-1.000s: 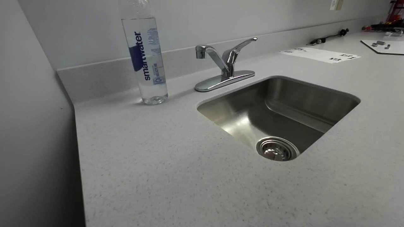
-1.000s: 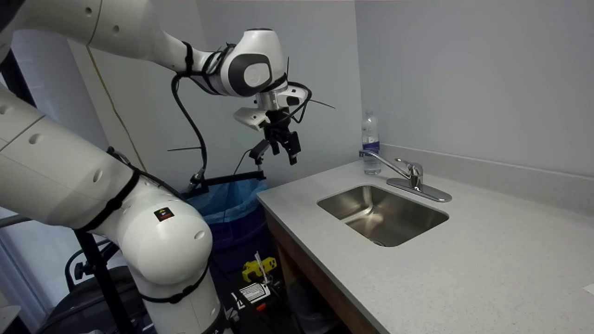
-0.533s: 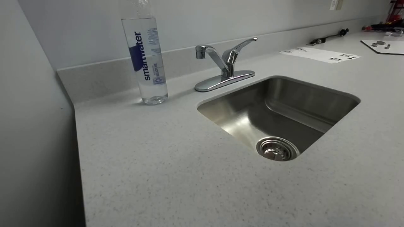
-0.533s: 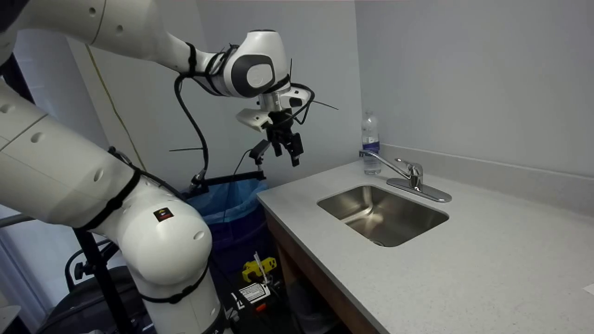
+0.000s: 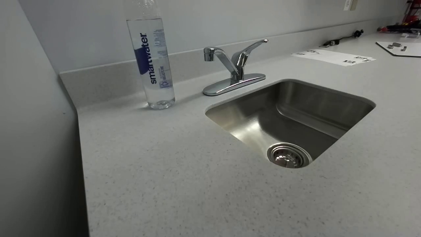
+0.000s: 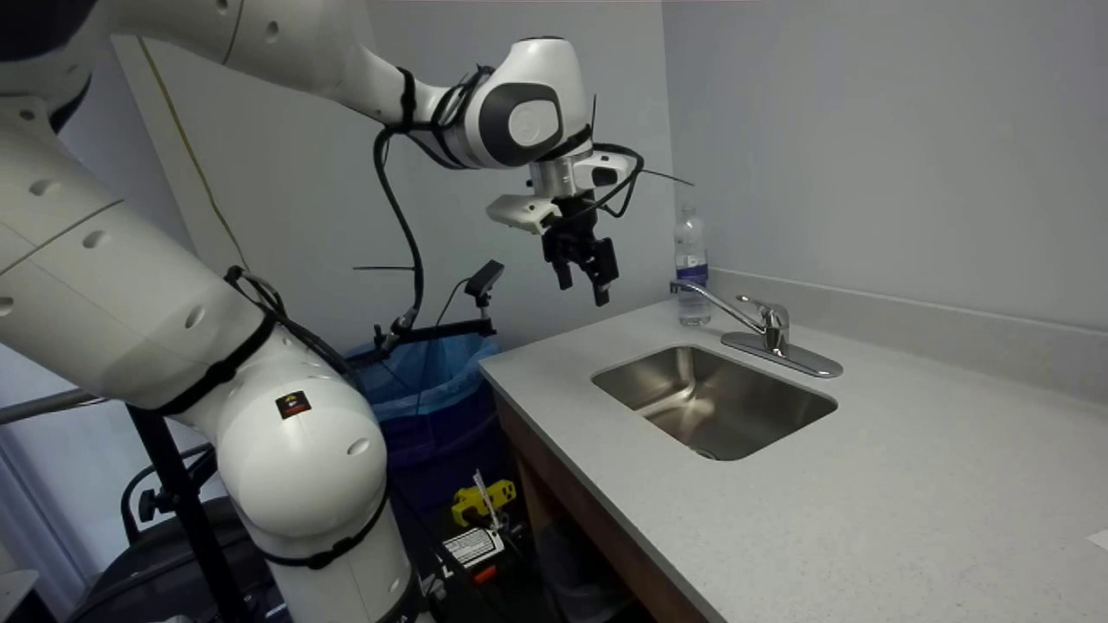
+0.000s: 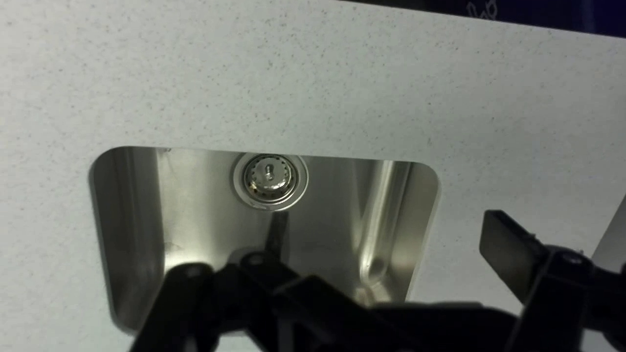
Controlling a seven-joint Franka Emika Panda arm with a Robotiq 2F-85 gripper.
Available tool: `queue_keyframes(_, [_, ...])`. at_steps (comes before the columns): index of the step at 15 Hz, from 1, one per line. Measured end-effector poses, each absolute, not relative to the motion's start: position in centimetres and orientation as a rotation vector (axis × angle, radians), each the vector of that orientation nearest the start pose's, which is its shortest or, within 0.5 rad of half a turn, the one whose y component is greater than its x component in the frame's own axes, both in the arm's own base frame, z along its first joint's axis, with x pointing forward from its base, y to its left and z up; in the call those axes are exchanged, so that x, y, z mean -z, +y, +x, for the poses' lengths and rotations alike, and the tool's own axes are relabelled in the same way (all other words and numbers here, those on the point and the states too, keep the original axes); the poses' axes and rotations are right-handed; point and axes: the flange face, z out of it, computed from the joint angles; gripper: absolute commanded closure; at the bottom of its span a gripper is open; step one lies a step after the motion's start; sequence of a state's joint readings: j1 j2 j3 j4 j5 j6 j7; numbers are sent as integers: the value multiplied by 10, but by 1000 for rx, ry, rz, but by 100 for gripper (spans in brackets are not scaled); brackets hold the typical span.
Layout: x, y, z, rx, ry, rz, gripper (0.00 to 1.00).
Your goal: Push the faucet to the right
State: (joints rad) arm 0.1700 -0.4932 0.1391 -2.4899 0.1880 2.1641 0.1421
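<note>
The faucet (image 5: 239, 70) is shiny steel with an oval base plate, a slim spout and a lever handle. It stands at the back of the counter behind the sink, and also shows in an exterior view (image 6: 774, 329). There its spout points left and passes in front of the bottle. My gripper (image 6: 583, 292) is in the air above the counter's far left part, left of the spout tip and apart from it. In the wrist view the gripper (image 7: 386, 227) is open with nothing between its fingers. The faucet is out of view there.
A clear water bottle (image 5: 153, 62) stands close to the spout end, also in an exterior view (image 6: 692, 247). The steel sink (image 5: 309, 98) is sunk in the counter and lies under the gripper in the wrist view (image 7: 195, 195). A wall rises behind the faucet.
The arm and gripper have moved right in the exterior view, over the counter's far end and closer to the faucet spout. The faucet and bottle have not moved.
</note>
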Motion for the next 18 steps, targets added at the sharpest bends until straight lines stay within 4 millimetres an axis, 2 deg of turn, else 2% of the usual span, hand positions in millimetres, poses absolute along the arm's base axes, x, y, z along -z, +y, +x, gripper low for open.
queue_keyframes(3, [-485, 122, 415, 173, -152, -3001, 0])
queue_keyframes(7, [-493, 120, 440, 109, -267, -2989, 0])
queue_keyframes(18, [-489, 120, 439, 97, -266, -2991, 0])
